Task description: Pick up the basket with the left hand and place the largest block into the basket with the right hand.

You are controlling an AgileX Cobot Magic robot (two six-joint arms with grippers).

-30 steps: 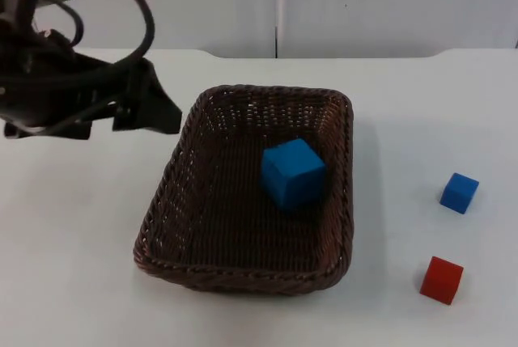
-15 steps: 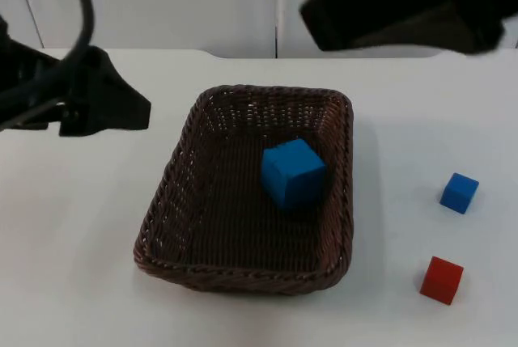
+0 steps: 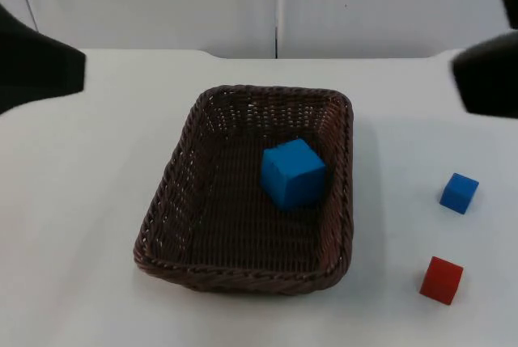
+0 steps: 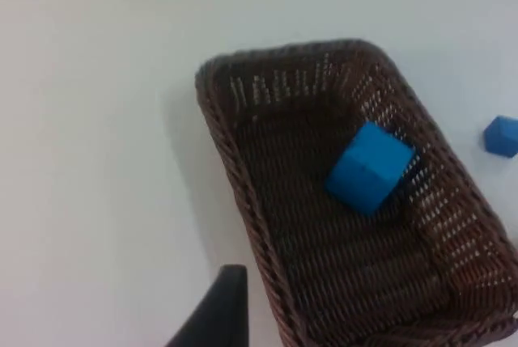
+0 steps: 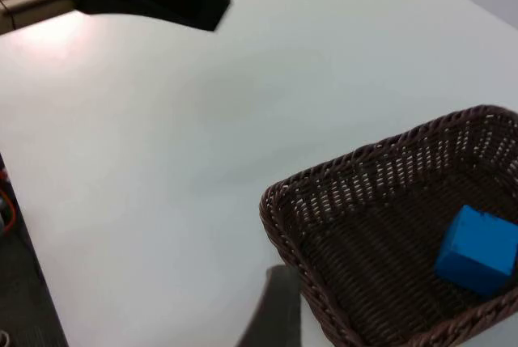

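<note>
The brown wicker basket (image 3: 251, 193) rests on the white table, and the large blue block (image 3: 292, 172) lies inside it toward its right wall. The same basket (image 4: 340, 201) and block (image 4: 369, 167) appear in the left wrist view, and again as basket (image 5: 388, 209) and block (image 5: 477, 250) in the right wrist view. My left gripper (image 3: 40, 68) is a dark blurred shape at the left edge, well away from the basket. At the right edge my right gripper (image 3: 490, 80) hangs above the table, apart from everything.
A small blue block (image 3: 460, 192) and a red block (image 3: 442, 279) lie on the table right of the basket. The small blue block (image 4: 502, 135) also shows in the left wrist view. The grey partition wall (image 3: 275, 3) closes the far side.
Both arms have pulled back from the basket: the left one moved out toward the left edge, the right one swung from the top middle to the right edge. Basket and blocks stayed put.
</note>
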